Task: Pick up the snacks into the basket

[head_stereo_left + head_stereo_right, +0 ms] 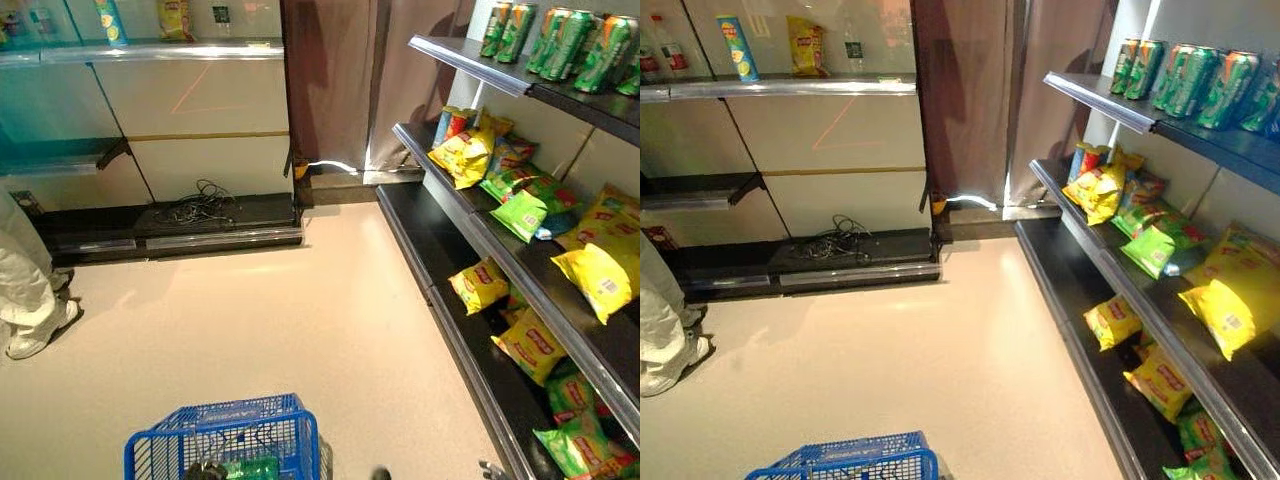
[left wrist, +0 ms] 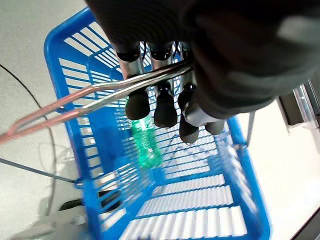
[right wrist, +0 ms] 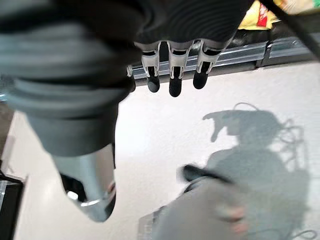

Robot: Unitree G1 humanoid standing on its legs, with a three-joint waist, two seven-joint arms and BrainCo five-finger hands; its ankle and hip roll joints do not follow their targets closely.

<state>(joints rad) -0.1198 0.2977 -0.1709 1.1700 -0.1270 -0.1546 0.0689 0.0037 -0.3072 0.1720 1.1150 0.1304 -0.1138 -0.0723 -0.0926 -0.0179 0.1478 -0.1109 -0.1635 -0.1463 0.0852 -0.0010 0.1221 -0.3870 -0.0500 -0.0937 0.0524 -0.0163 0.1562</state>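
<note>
Left eye view takes in a shop aisle: pale floor [image 1: 300, 330], a dark curtain [image 1: 330, 80] at the far end, and shelving [image 1: 560, 310] running along the right side. Green drink cans [image 1: 560, 40] stand on the top shelf. On the middle shelf lie yellow snack bags [image 1: 462, 152] and green snack bags [image 1: 520, 212] — some hang over the front edge. More yellow bags [image 1: 480, 285] lie on the bottom shelf, with green ones toward its near end. A lower display unit [image 1: 190, 130] stands along the far left wall, and a person's pale trouser leg and shoe [image 1: 30, 300] show at the left edge of the floor.

At the near edge of the floor sits the blue basket [image 1: 230, 440]. Left wrist view shows the left hand [image 2: 165, 95] with its fingers [image 2: 137, 102] curled round the basket's metal handle [image 2: 90, 97] — a green bottle [image 2: 146, 145] lies inside on the basket's bottom.

Right wrist view shows the right hand [image 3: 172, 60] over bare floor, fingers [image 3: 175, 85] relaxed and holding nothing.
</note>
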